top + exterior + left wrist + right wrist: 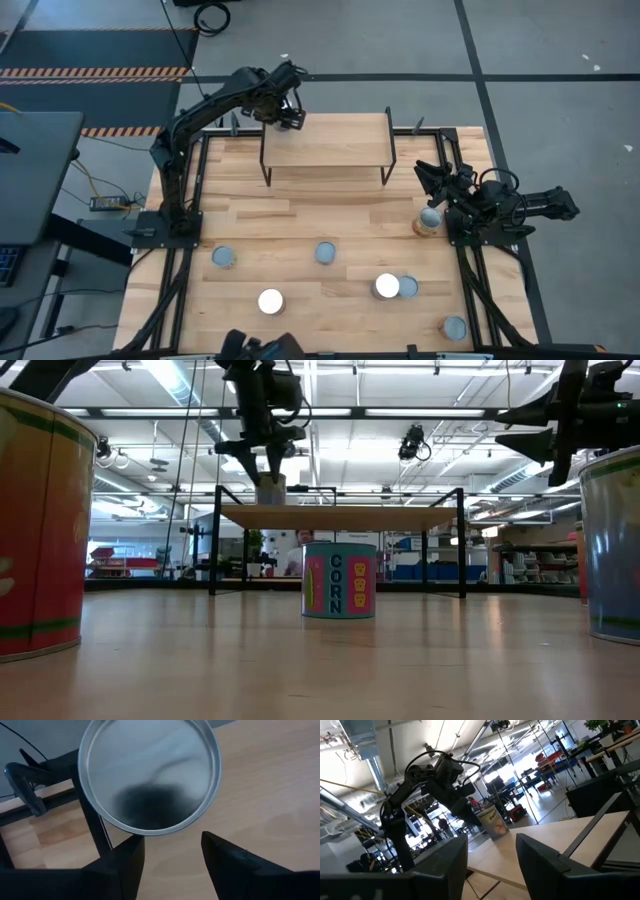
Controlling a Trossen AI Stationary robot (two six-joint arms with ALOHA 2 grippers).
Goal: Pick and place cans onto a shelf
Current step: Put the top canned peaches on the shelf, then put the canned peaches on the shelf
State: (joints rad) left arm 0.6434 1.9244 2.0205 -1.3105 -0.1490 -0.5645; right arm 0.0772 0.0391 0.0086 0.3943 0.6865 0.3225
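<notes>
one can [493, 822] stands on the shelf [330, 141] at its back left corner. the left claw [170, 851] hangs just above this can, its fingers apart and holding nothing. seven cans lie on the desk [300, 215]; one [428, 220] is beside the right claw [432, 178], which is open and empty.
</notes>
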